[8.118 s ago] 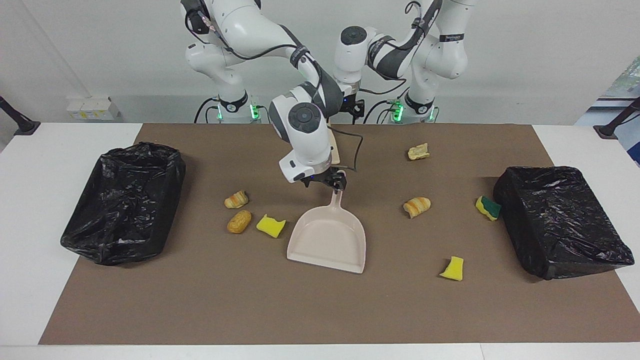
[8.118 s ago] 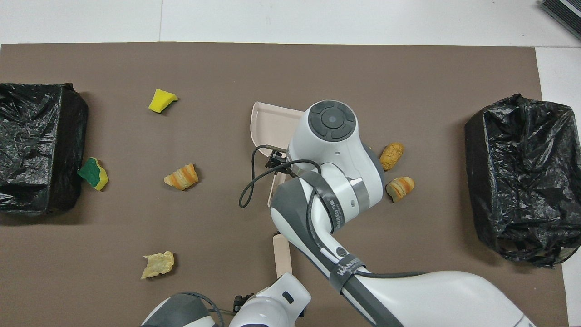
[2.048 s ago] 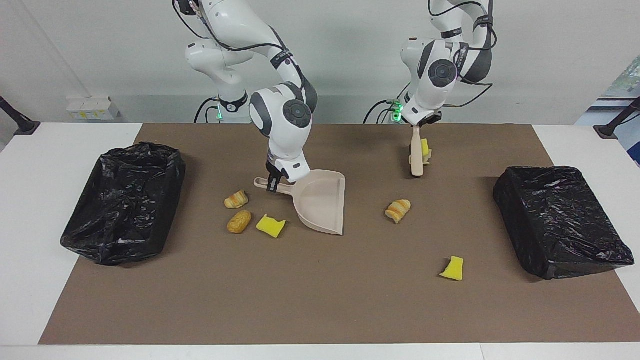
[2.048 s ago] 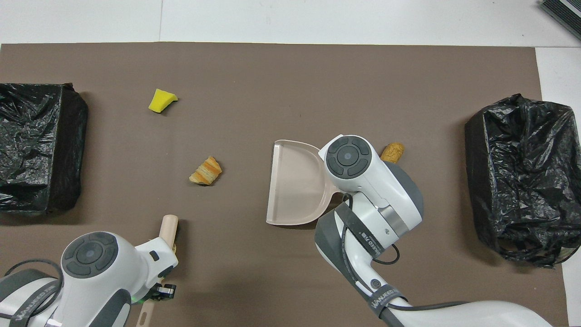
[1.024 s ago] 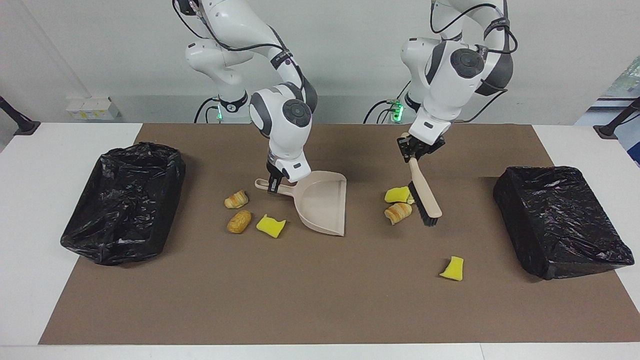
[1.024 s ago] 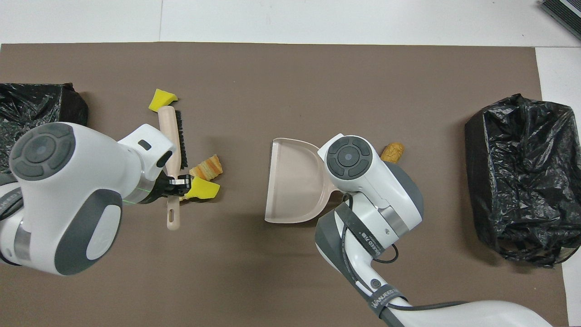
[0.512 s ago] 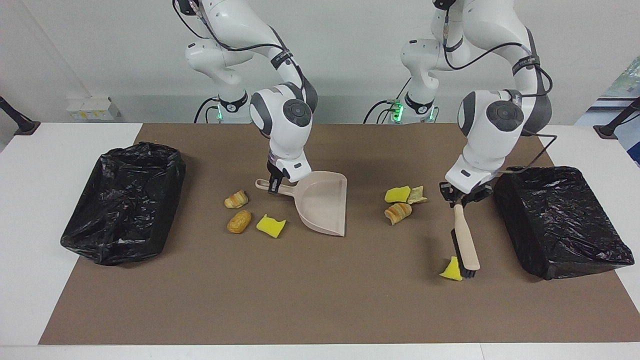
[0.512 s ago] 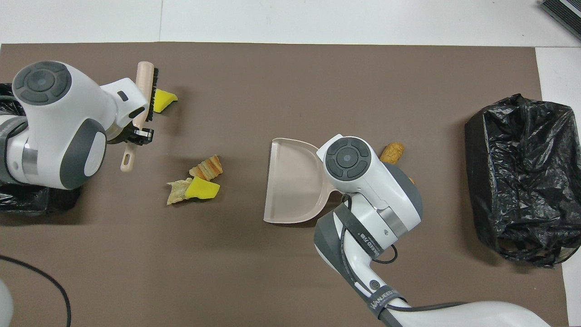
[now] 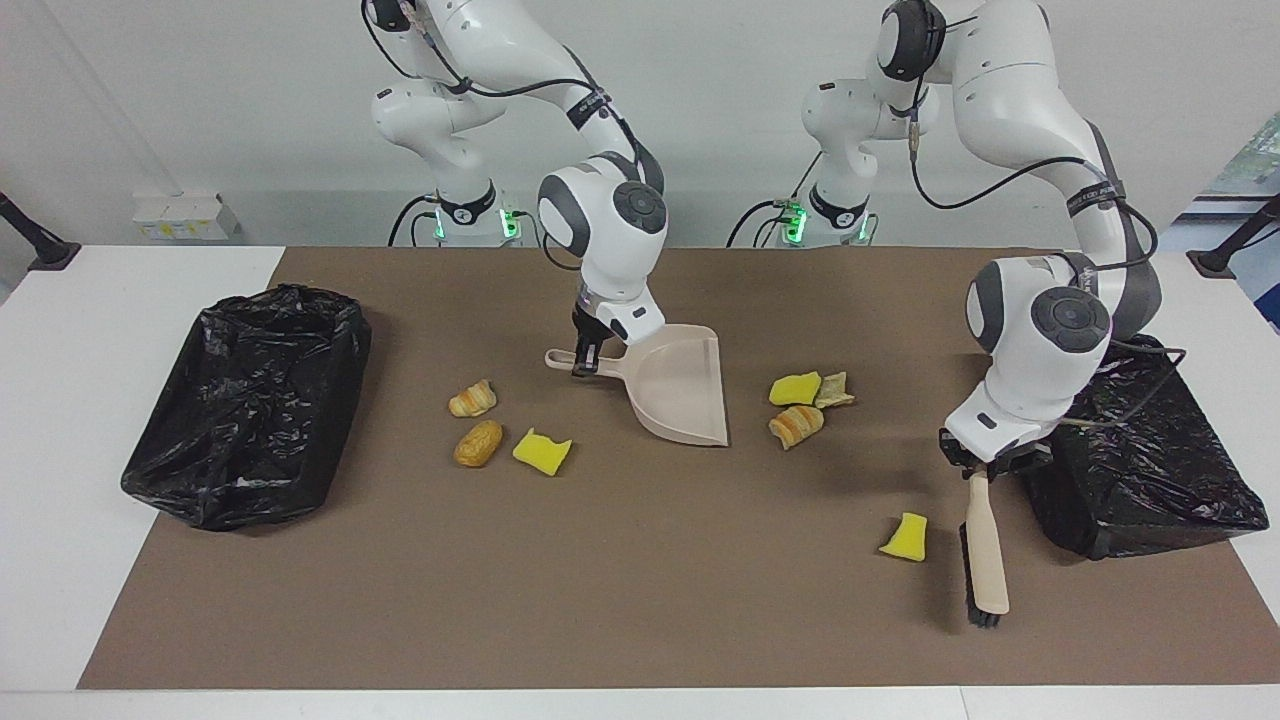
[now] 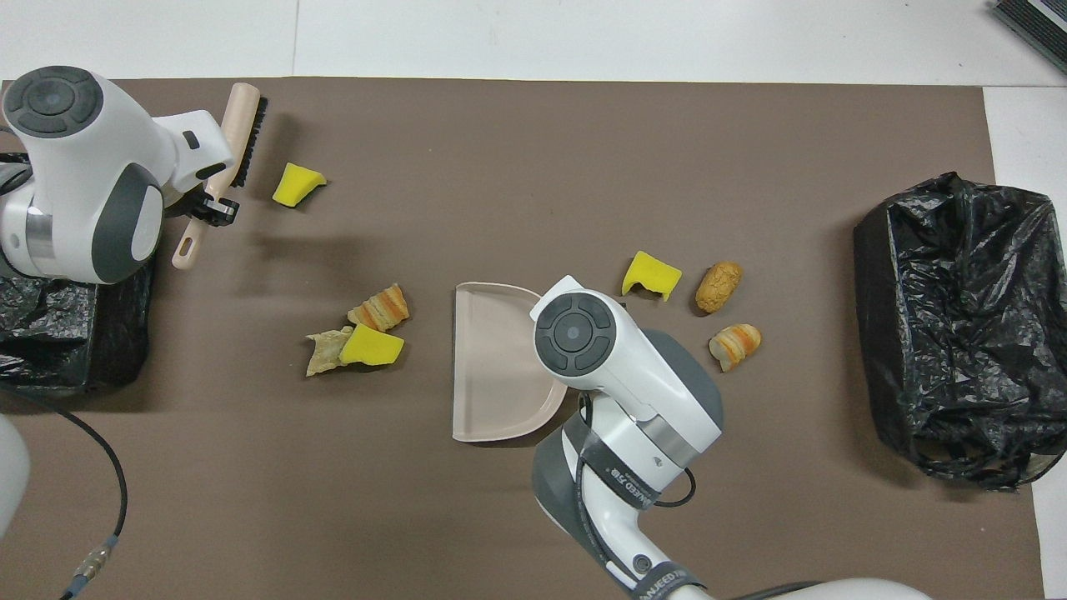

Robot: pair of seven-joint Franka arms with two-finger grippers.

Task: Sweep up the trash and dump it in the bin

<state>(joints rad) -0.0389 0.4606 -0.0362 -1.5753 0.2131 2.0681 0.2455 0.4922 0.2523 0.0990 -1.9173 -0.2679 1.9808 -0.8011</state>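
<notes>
My right gripper [image 9: 583, 362] is shut on the handle of the beige dustpan [image 9: 682, 398], whose mouth faces three trash scraps: a yellow sponge chunk [image 9: 795, 388], a pale scrap [image 9: 834, 389] and a striped pastry piece [image 9: 796, 425]. My left gripper [image 9: 980, 468] is shut on the handle of the beige brush [image 9: 986, 560], low over the mat beside a lone yellow sponge chunk [image 9: 905, 537], with its bristles toward the chunk. Three more scraps lie beside the dustpan's handle: a pastry piece [image 9: 472, 399], a bread piece [image 9: 479, 442] and a yellow chunk [image 9: 541, 451].
Two bins lined with black bags stand on the brown mat [image 9: 620, 600], one at the right arm's end [image 9: 250, 400] and one at the left arm's end [image 9: 1130, 440]. The left arm's wrist hangs over the edge of the bin at its own end.
The left arm has carried the brush away from the robots, off the lone yellow chunk and a little past it. The right arm has slid the dustpan closer to the three scraps.
</notes>
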